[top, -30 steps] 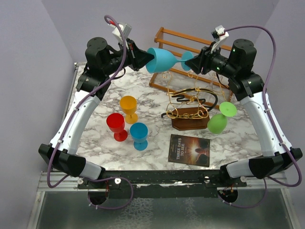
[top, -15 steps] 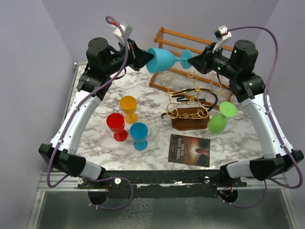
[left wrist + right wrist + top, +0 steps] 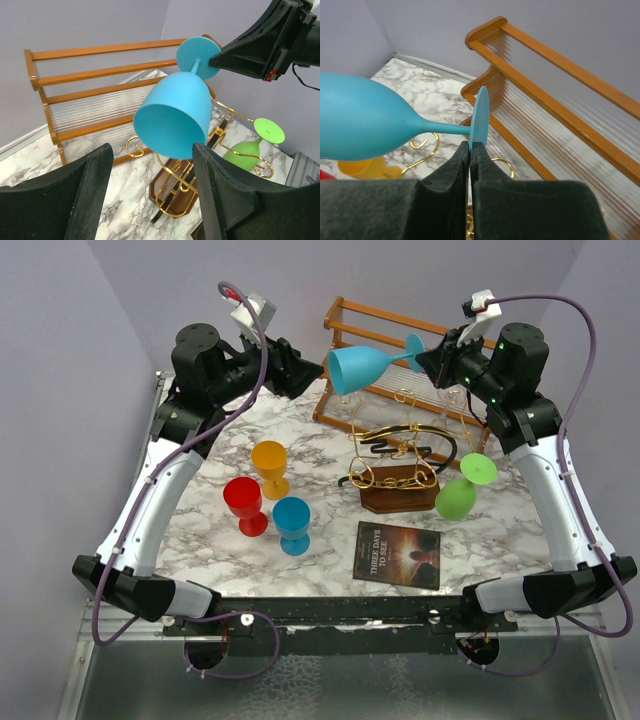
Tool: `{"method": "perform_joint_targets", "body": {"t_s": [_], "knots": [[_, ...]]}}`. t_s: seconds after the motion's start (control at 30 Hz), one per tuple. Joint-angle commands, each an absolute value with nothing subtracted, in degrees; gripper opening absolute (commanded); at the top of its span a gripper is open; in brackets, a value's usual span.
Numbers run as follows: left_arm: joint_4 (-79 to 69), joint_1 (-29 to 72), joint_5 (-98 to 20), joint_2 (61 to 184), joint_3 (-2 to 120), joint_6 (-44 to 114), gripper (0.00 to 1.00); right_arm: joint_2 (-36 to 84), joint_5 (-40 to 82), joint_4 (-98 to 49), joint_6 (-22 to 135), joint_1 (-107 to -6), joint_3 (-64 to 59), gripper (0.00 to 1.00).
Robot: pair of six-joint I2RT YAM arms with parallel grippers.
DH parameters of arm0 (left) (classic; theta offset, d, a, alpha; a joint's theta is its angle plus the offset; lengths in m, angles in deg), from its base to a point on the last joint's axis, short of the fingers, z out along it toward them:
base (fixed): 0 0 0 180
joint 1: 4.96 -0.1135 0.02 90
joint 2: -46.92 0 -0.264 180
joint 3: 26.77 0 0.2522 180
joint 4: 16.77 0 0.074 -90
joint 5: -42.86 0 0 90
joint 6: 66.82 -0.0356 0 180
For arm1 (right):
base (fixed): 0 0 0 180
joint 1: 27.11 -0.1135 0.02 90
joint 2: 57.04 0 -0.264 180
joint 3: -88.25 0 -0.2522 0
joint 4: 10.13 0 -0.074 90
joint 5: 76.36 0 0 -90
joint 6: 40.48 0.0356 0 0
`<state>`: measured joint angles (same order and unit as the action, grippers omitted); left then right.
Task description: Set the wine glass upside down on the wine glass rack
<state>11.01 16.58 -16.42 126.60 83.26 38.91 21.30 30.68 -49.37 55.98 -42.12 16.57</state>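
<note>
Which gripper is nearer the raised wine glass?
Right. The right gripper is shut on the foot of the wine glass; the left gripper is open, facing its bowl's mouth without gripping.

The book cover reads "THREE DAYS TO SEE".

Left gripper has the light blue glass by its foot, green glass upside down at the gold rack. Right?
No, the right gripper has the light blue glass by its foot; the right wrist view shows it. The left gripper is open. The green glass is upside down at the gold rack.
</note>
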Motion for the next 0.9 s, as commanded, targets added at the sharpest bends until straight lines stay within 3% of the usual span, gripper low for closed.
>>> {"method": "perform_joint_targets", "body": {"t_s": [0.0, 0.13, 0.3, 0.87], "knots": [[15.18, 15.72, -21.62, 123.32, 83.35, 32.69, 0.72, 18.88, 23.38, -47.78, 47.07, -41.79, 16.91, 0.01], [18.58, 15.57, -25.25, 123.25, 83.79, 27.78, 0.85, 19.54, 20.17, -48.83, 37.54, -41.79, 18.81, 0.01], [22.84, 15.44, -29.39, 124.62, 86.39, 22.65, 0.93, 21.02, 18.23, -50.13, 26.86, -41.79, 21.95, 0.01], [29.3, 12.41, -31.87, 128.05, 92.47, 15.14, 0.94, 30.88, 17.17, -55.37, 7.26, -43.86, 34.64, 0.01]]}}
